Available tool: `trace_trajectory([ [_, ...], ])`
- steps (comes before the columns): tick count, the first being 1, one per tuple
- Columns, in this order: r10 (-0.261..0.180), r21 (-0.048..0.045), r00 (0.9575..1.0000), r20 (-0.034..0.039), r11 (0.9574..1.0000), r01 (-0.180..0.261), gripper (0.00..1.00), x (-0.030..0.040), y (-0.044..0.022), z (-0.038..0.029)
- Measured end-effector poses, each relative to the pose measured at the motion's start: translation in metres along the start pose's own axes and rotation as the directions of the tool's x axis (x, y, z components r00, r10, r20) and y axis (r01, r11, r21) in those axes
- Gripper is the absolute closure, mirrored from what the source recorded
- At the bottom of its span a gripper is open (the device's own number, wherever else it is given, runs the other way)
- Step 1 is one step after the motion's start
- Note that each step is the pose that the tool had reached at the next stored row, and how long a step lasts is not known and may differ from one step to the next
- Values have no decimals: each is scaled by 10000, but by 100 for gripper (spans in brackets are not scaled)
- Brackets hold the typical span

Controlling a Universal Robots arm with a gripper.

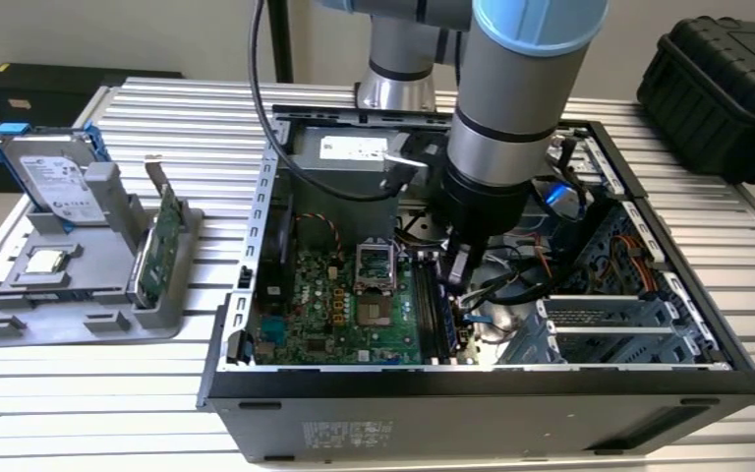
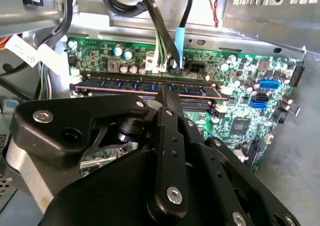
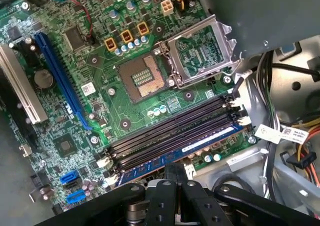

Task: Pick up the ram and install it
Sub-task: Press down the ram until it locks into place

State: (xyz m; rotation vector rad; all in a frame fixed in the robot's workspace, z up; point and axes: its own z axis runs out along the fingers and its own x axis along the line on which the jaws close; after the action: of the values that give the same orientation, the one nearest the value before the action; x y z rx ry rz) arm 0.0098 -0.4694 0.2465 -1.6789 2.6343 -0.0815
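- One arm is what I am driving, and in the exterior view it reaches down into the open computer case (image 1: 483,379), with the gripper (image 1: 456,280) low over the motherboard (image 1: 338,315).
- The ram (image 2: 145,87) sits on edge in a memory slot on the board, in both wrist views; in the first wrist view it is the blue stick (image 3: 200,148) in the slot closest to the gripper (image 3: 175,173), beside the dark slots (image 3: 170,131) that lie next to it.
- The fingers (image 2: 167,98) are pressed together over the top edge of the ram near its middle; from my seat I cannot tell whether they pinch it or only press on it.
- In the first wrist view the processor socket (image 3: 145,76) is open, its metal frame (image 3: 200,51) raised beside it.
- To the exterior view's left of the case, on the slatted table (image 1: 89,374), a grey holder (image 1: 76,295) carries a hard drive in a blue frame (image 1: 50,172), a green circuit card (image 1: 165,241) standing on edge, and a small square chip (image 1: 43,262) lying flat.
- A black hard case (image 1: 725,88) stands at the far side, to the exterior view's right.
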Motion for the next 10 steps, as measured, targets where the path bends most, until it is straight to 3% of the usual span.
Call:
trace_trajectory([
  [5,-740,12,9973,40,9973,740,100,2,6,12],
  [10,-1615,29,9868,86,9869,1614,100,2,7,24],
])
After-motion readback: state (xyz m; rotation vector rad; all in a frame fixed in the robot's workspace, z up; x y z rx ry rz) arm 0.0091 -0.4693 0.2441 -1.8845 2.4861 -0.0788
